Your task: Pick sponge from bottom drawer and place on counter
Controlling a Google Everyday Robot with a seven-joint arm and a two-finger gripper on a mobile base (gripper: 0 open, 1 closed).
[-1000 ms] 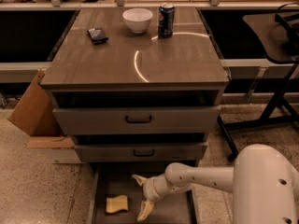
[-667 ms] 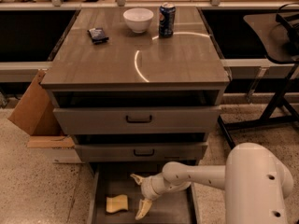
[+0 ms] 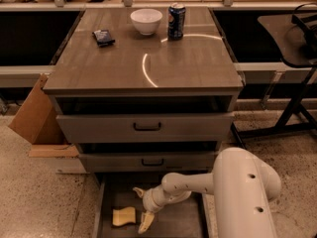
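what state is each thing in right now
bottom drawer, pulled open
top drawer, pushed in
middle drawer, pushed in
sponge, lying loose in bottom drawer
gripper, open, in bottom drawer beside sponge
can, upright on counter
bowl, upright on counter
packet, flat on counter

The gripper (image 3: 140, 208) hangs low, tan fingers (image 3: 145, 222) spread wide apart; to its right, the white arm (image 3: 198, 182) bends upward.
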